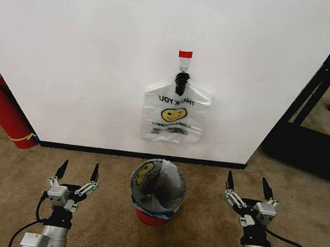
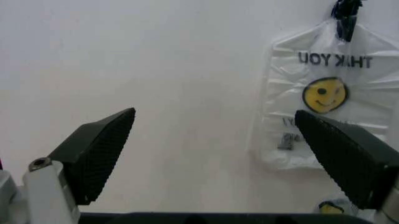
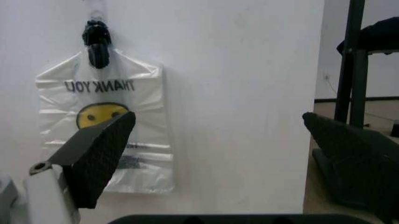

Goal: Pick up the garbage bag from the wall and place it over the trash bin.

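Observation:
The garbage bag (image 1: 175, 116), translucent white with a yellow smiley and mirrored "THANK YOU" print, hangs by its handles from a black hook (image 1: 181, 80) under a red tape strip (image 1: 185, 54) on the wall (image 1: 90, 46). Below it on the carpet stands the trash bin (image 1: 157, 189), red, holding a plastic liner with a smiley. My left gripper (image 1: 79, 166) is open, left of the bin. My right gripper (image 1: 248, 178) is open, right of the bin. Both point at the wall, apart from the garbage bag (image 2: 324, 93) (image 3: 143, 116). Left gripper (image 2: 215, 114) and right gripper (image 3: 217, 115) hold nothing.
A red fire extinguisher (image 1: 5, 111) leans at the wall's left corner. A black metal frame (image 1: 324, 90) stands past the wall's right edge. A black baseboard (image 1: 142, 155) runs along the foot of the wall. Brown carpet (image 1: 10, 188) covers the floor.

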